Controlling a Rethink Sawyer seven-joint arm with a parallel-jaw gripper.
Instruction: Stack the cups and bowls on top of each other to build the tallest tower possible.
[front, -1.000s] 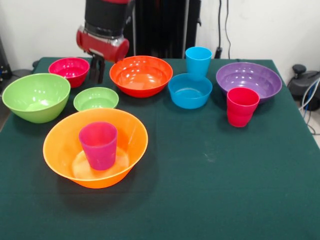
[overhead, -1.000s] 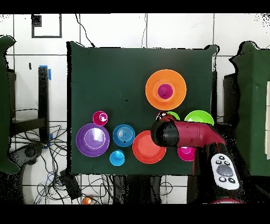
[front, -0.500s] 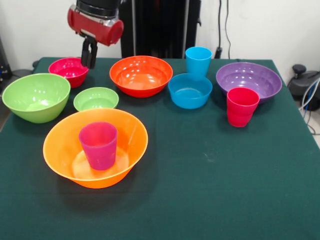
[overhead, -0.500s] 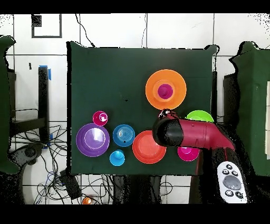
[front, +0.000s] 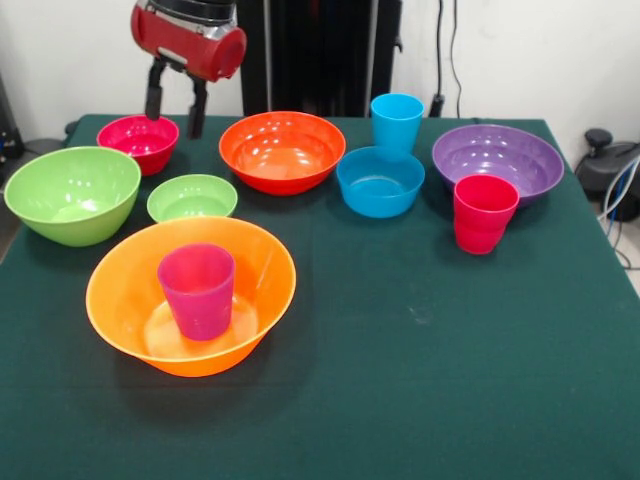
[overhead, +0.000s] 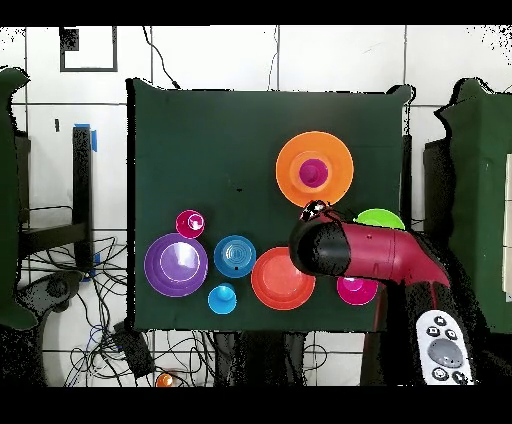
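While the arm hangs high over the far left of the desk, the layout reads like this:

Gripper: red and black gripper (front: 175, 105) is up in the air, jaws spread wide and empty, fingers high near the small green bowl.
Arm from above: the red arm (overhead: 360, 255) covers the small green bowl and part of the large green one.
Tower base: large glossy orange plastic bowl (front: 246, 265) sits nearest the camera in the front view, on the dark green cloth desk (front: 430, 380).
Tower so far: purple-magenta plastic tumbler (front: 197, 290) stands upright inside that orange bowl, mouth up.
Green pair: large lime green plastic bowl (front: 70, 194) at the left edge, small lime green plastic bowl (front: 192, 197) just beside it, apart.
Middle: large red-orange plastic bowl (front: 282, 151) sits on its own, near the pink-red bowl.
Blue pair: small blue plastic bowl (front: 380, 181) with the sky blue plastic tumbler (front: 396, 122) upright right behind it.
Right side: large purple plastic bowl (front: 498, 160), and the red-pink plastic tumbler (front: 484, 213) upright just in front of its rim.
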